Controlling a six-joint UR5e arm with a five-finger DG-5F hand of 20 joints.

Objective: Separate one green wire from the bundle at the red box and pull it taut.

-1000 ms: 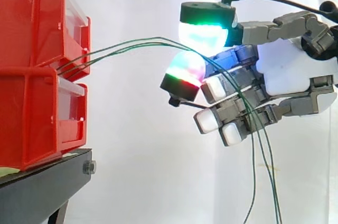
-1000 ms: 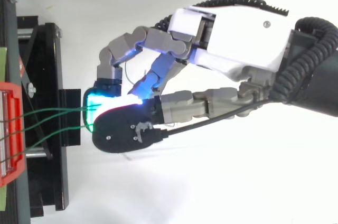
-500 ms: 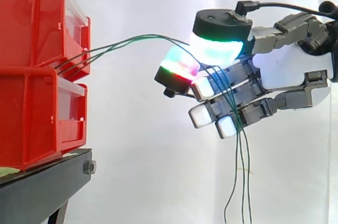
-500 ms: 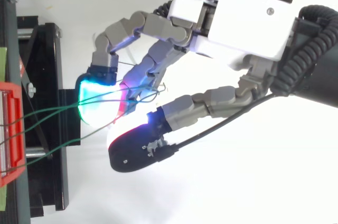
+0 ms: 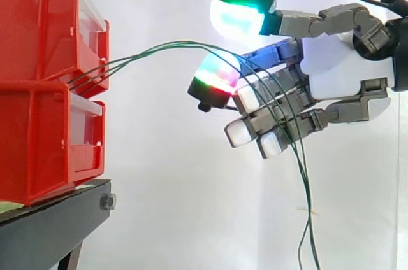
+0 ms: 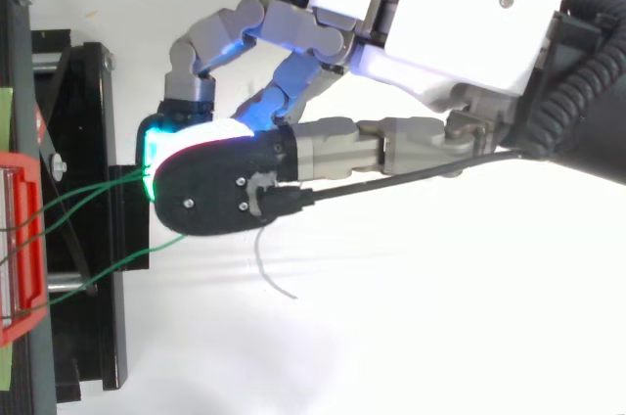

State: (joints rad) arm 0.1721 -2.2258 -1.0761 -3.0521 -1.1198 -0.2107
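**Hand (image 5: 331, 72) open at the red boxes (image 5: 38, 85), green wires (image 5: 159, 47) draped across it**
The wires arch slack from the seam between the two stacked boxes, which sit at the edge of the black stand (image 5: 57, 219). They cross the hand's bent fingers and hang below it. The glowing thumb pad (image 5: 239, 18) is lifted clear of the other pads, pinching no wire.
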